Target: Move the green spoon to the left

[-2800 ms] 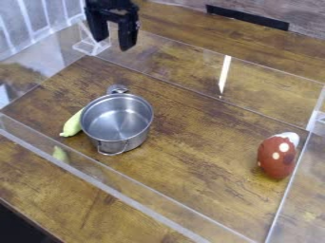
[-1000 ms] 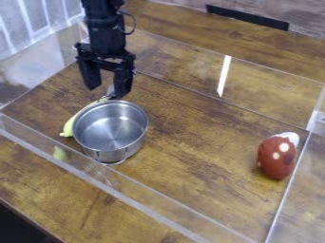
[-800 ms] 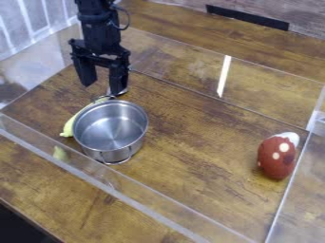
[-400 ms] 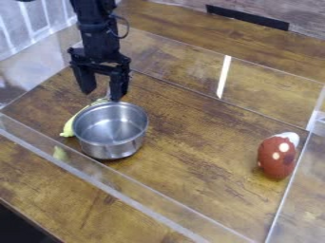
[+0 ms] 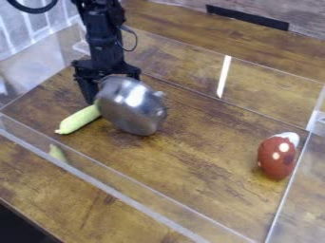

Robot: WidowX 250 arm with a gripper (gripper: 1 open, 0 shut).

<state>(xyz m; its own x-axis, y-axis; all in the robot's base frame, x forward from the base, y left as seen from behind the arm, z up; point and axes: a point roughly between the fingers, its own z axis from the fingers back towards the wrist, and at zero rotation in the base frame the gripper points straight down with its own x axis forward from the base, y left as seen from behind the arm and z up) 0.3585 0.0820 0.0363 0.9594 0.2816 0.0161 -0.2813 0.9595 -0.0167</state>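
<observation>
Tabletop (image 5: 210, 157) first: spotted the roomiest stretch of wood between pot and egg-shaped thing, but only a narrow strip between spoon and see-through border (image 5: 127, 182). Could easily have bumped that edge with a sideways swing at the picture's left.

Next, the steel pot (image 5: 135, 106): looked tipped up in contact with the gripper (image 5: 105, 80). Couldn't tell just how it got tipped. Risked rolling over or dropping onto the spoon with any more movement, imo.

As for the gripper, fingers partly lost behind the pot, so couldn't tell whether they had closed on its rim.

Saw the red-brown egg-shaped object (image 5: 277, 157) well apart at the right, so not much of a worry.

Lastly, found the green spoon (image 5: 79, 119) just beside the pot, handle toward the near border, bowl end hard to see.
</observation>
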